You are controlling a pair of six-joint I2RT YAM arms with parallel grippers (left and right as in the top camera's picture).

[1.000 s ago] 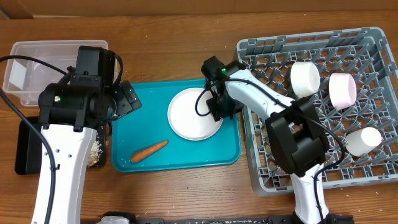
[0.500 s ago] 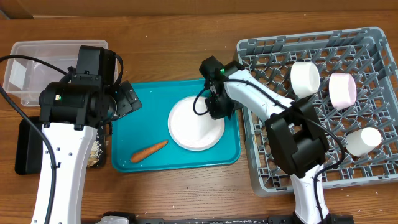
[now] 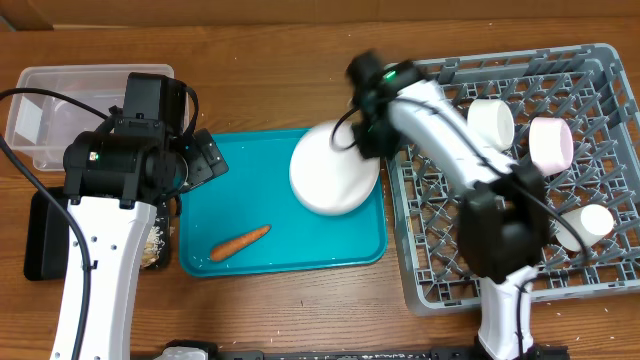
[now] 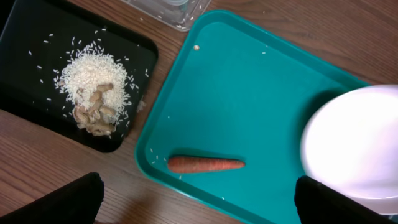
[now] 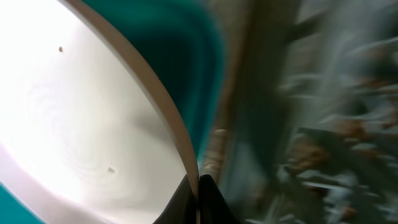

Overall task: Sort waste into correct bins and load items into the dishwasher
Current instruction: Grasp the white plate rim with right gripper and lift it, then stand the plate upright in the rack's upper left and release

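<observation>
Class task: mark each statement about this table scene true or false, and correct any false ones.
1. The carrot lies on the teal tray. True.
2. The rice sits in the clear tub. False: it lies on the black tray.
3. The right pincer grips the white plate by its rim. True.
4. The grey rack holds nothing. False: a pink bowl, for one, sits in it.

Teal tray (image 3: 245, 180) mostly bare (one carrot (image 3: 240, 242)), plate (image 3: 335, 172) over right rim
</observation>
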